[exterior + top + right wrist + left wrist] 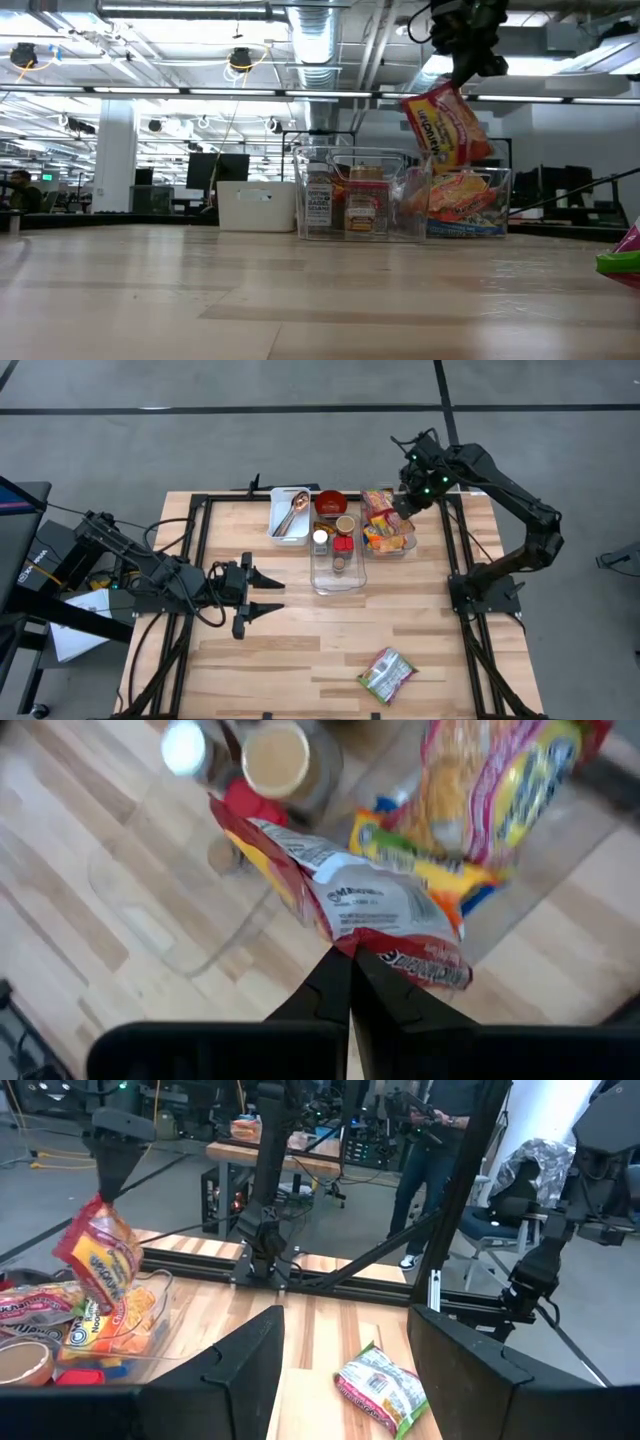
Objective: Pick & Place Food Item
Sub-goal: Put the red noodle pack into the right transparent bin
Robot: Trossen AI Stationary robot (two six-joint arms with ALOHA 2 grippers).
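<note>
Low view showing the right gripper (470, 72) pinching a red-and-yellow snack packet (445, 125) by its top edge, jaws shut on it, packet dangling tilted just below them and above the clear bin (470, 205) of other packets. Lifting straight — clearing the bin rim. Printing on packet too blurred for reading. Left gripper (258, 598) waiting, jaws partly spread — empty.

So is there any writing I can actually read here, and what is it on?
Packet held in the right hand: printed brand, too blurred to read.
Packets in the clear bin: lettering too blurred.
Jar labels: too small.
Green packet on the table: unreadable.
</note>
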